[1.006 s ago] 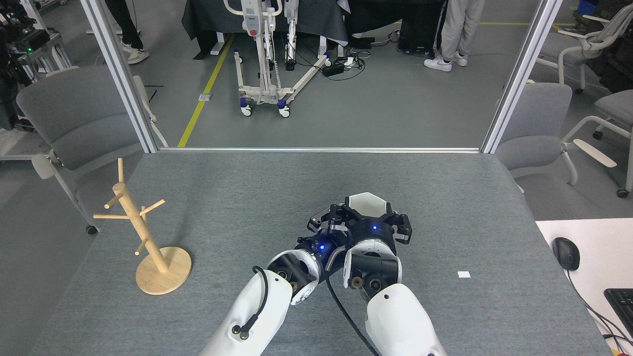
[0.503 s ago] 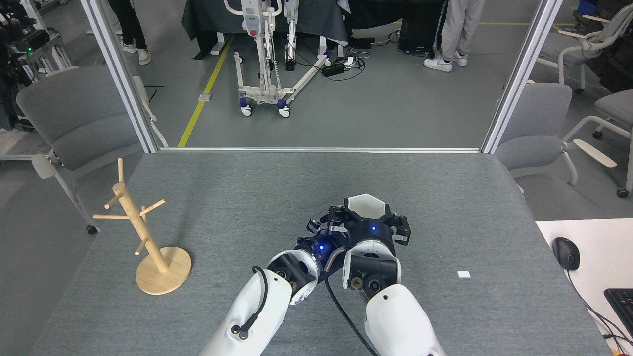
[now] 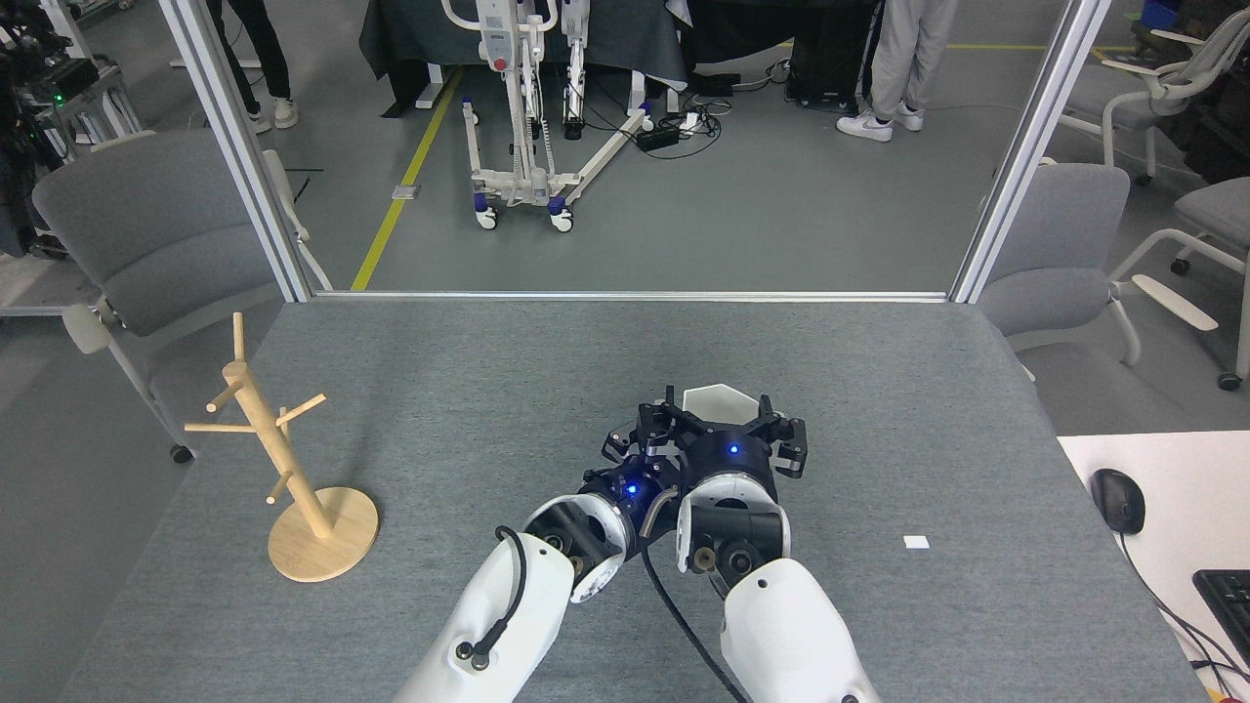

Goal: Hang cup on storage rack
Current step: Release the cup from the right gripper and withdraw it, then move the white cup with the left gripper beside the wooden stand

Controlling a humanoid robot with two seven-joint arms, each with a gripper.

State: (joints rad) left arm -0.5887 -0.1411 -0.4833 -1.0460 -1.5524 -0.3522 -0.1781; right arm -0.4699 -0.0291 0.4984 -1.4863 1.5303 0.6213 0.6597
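The white faceted cup (image 3: 720, 400) is at the table's middle, its lower part hidden behind my grippers. My right gripper (image 3: 723, 422) reaches it from the near side, with dark fingers (image 3: 771, 428) on both sides of the cup, starting to open. My left gripper (image 3: 640, 441) is pressed in just left of the cup. It is dark and crowded against the right one, so its state is unclear. The wooden storage rack (image 3: 293, 459) stands upright near the table's left edge, with bare pegs, far left of both grippers.
The grey table (image 3: 488, 391) ends at a metal-framed far edge. A small white tag (image 3: 915, 542) lies to the right. A mouse (image 3: 1116, 500) and keyboard (image 3: 1226, 596) sit on a white desk at right. Chairs stand on both sides, and people's legs are beyond.
The cup has barely moved, and the right gripper has started to open. The gripper fingers now cover more of the cup. The rack has not moved.
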